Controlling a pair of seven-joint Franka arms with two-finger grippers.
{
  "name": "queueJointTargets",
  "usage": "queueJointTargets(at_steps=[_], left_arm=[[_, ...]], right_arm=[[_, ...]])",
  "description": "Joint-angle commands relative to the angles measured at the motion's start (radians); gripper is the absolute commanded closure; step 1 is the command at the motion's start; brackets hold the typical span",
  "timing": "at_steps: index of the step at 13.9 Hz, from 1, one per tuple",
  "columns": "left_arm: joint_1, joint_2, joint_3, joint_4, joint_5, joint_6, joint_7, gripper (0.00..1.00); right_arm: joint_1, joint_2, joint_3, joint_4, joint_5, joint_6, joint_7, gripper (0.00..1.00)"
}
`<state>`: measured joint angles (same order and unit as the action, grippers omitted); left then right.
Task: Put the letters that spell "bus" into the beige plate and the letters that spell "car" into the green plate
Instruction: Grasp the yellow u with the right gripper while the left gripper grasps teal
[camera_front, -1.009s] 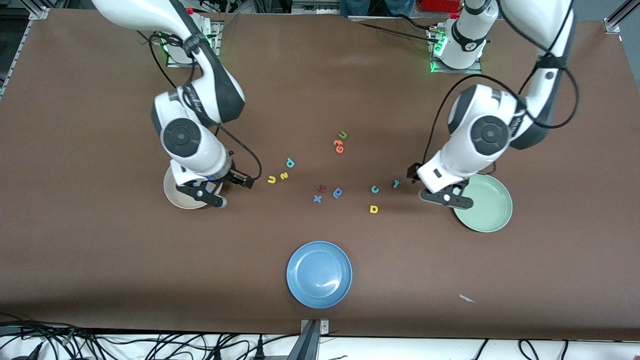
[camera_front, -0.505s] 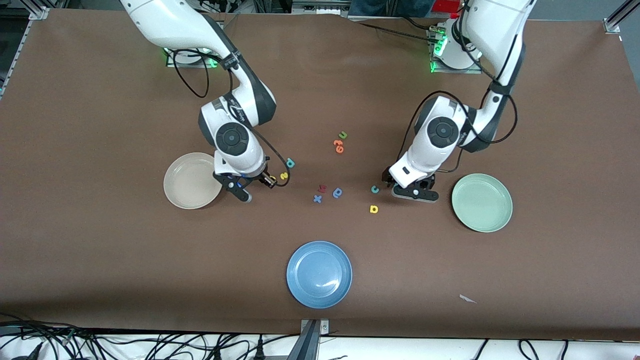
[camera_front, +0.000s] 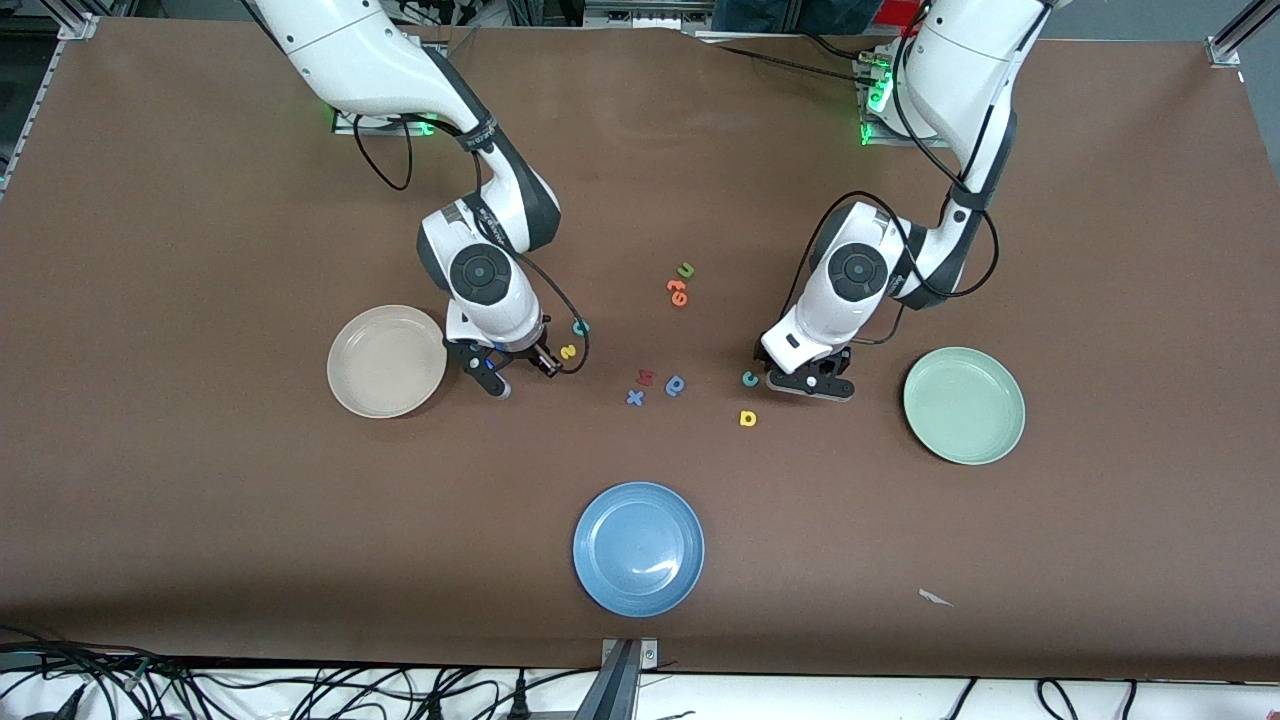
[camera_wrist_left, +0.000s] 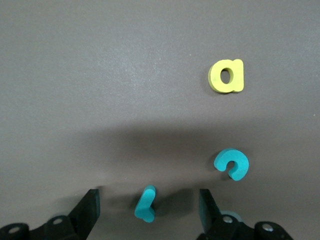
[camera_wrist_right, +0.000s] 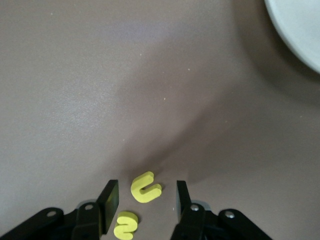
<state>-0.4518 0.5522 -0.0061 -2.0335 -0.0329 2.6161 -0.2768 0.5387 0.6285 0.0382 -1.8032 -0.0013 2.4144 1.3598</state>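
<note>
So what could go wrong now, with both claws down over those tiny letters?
The right gripper straddles the yellow "u", but the yellow "s" lies right beside it, so closing might nudge or catch both. The left gripper brackets the teal "r", which sits tilted; it could slip or flip when squeezed. The teal "c" lies close by and might get bumped.
</note>
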Motion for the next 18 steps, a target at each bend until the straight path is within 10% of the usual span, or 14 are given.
queueJointTargets(at_steps=[1, 5, 10, 18], left_arm=[[-0.013, -0.005, 0.009, 0.002, -0.002, -0.025, -0.012, 0.26], [-0.015, -0.001, 0.011, 0.004, -0.002, -0.039, -0.012, 0.41], [-0.016, -0.001, 0.012, 0.009, -0.002, -0.048, -0.012, 0.56], [-0.016, 0.003, 0.012, 0.015, -0.002, -0.047, -0.010, 0.81]], right_arm=[[0.027, 0.019, -0.008, -0.010, 0.011, 0.046, 0.038, 0.46], [0.032, 0.036, -0.008, -0.012, 0.011, 0.065, 0.044, 0.48], [0.032, 0.028, -0.009, -0.010, 0.011, 0.058, 0.036, 0.92], [0.023, -0.159, -0.138, -0.008, 0.011, -0.231, -0.286, 0.93]])
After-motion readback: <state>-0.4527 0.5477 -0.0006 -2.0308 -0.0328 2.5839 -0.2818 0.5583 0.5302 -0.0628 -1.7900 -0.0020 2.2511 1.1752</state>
